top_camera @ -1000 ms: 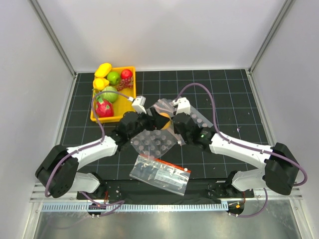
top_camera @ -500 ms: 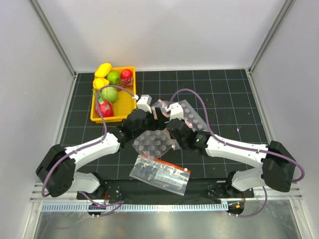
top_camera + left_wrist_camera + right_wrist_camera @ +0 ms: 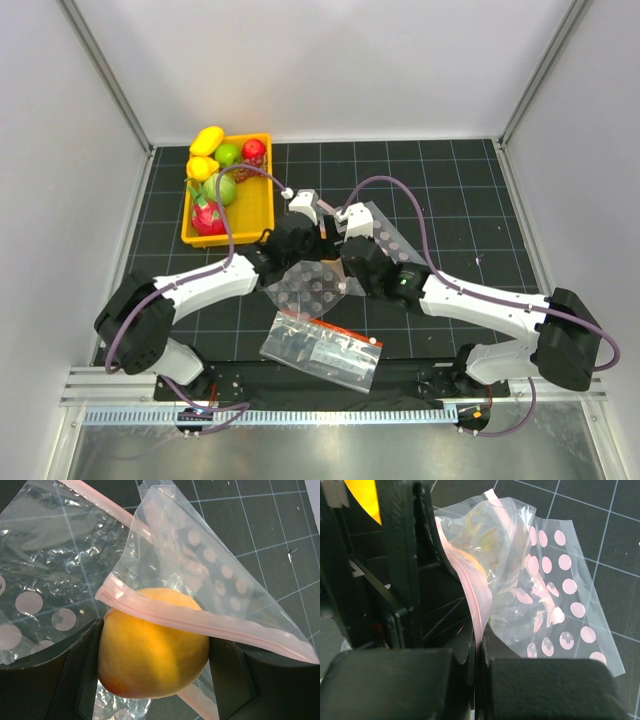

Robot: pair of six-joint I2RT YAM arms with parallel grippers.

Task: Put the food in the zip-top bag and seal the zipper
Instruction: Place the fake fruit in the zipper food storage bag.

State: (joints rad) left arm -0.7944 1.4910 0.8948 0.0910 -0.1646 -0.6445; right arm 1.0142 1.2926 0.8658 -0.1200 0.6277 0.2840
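Note:
My left gripper [image 3: 155, 672] is shut on the orange peach [image 3: 152, 645] and holds it at the mouth of the zip-top bag [image 3: 200, 555]. The pink zipper [image 3: 200, 622] lies across the top of the peach. My right gripper [image 3: 479, 647] is shut on the zipper strip [image 3: 477, 605] and holds that edge of the bag [image 3: 490, 535] up. In the top view both grippers, left [image 3: 315, 232] and right [image 3: 338, 240], meet at mid-table with the bag [image 3: 385, 230] trailing to the right. The peach is hidden there.
A yellow tray [image 3: 257, 195] at the far left holds lemon-like pieces [image 3: 207, 140], a green apple [image 3: 228, 153], a bigger green fruit [image 3: 222, 188] and red fruits. A clear dotted sheet [image 3: 310, 288] lies under the grippers. A printed bag with a red band [image 3: 320, 350] lies near the front edge.
Both grippers have moved only a little across the table. The left gripper has lowered the peach a little at the bag's mouth. The bag has been lifted and shifted.

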